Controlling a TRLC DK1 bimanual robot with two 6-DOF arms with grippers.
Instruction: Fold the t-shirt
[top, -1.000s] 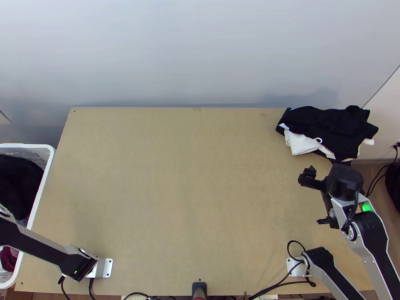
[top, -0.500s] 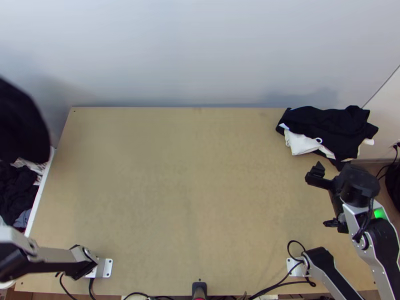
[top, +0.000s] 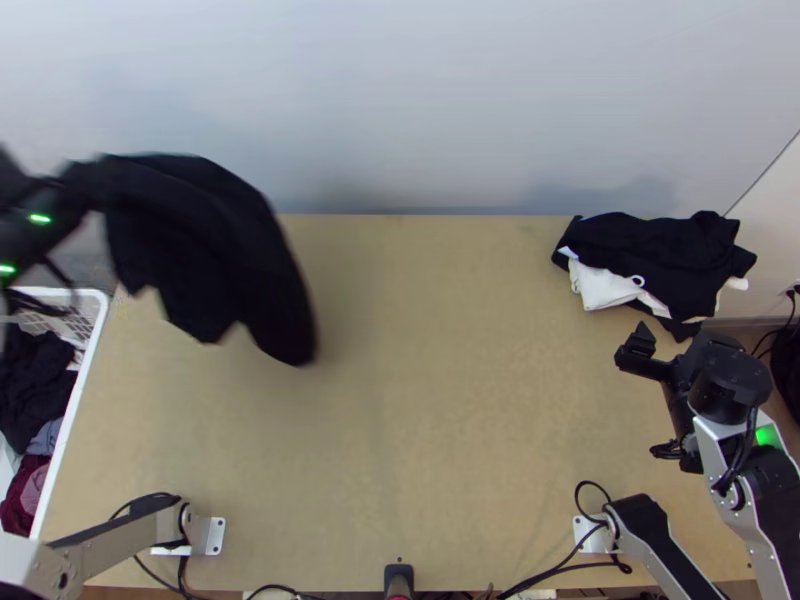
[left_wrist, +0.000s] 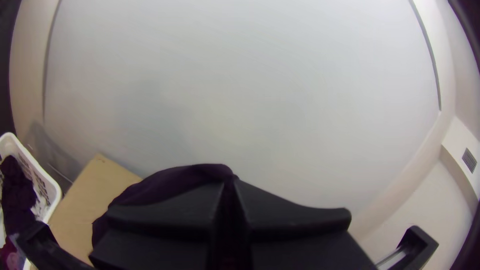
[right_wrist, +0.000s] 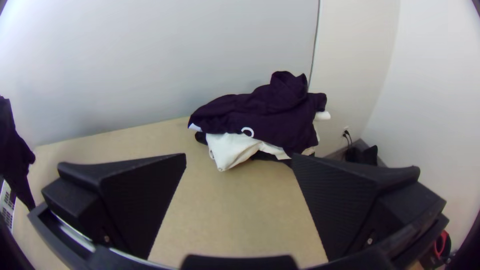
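Observation:
In the top view my left gripper (top: 72, 185) is high at the far left, shut on one end of the black t-shirt (top: 205, 250). The shirt hangs bunched over the table's far left part, its lower edge uneven. In the left wrist view the left gripper (left_wrist: 229, 184) has its fingers pressed together, with dark cloth (left_wrist: 170, 185) bulging out behind them. Over the table's right side, the right gripper (top: 640, 404) stands open and holds nothing. The right wrist view shows the right gripper (right_wrist: 239, 159) with its fingers wide apart, a clothes pile beyond them.
A pile of black and white clothes (top: 660, 250) lies at the table's far right corner. At the left edge stands a white basket (top: 85, 370) with dark and red clothes. Bare wooden tabletop (top: 420, 400) spans the middle, with cables near the right base.
The left arm has come up from the basket and swung the black shirt rightward over the table's far left. My right gripper has risen slightly.

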